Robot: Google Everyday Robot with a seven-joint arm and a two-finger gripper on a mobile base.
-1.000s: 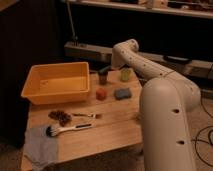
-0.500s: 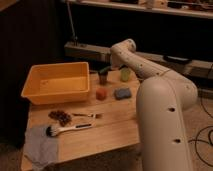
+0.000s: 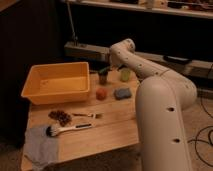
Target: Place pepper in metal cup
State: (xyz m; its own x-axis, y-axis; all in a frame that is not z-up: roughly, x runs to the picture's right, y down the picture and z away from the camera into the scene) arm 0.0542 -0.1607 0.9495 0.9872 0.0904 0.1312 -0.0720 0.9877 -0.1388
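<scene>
The metal cup [image 3: 103, 78] stands on the wooden table [image 3: 115, 127] at the back, just right of the yellow bin. A small green shape, the pepper [image 3: 105, 70], shows right at the cup's rim. My gripper [image 3: 109, 66] hangs directly over the cup, at the end of the white arm that reaches in from the right. The pepper sits just under the gripper; it is no longer held and rests in the cup.
A yellow bin [image 3: 57, 82] fills the back left. A pale green cup [image 3: 125, 75] stands right of the metal cup. An orange-red fruit [image 3: 101, 93] and a blue-grey sponge [image 3: 122, 93] lie in front. A fork [image 3: 90, 115], brush [image 3: 65, 130] and grey cloth [image 3: 40, 147] lie nearer.
</scene>
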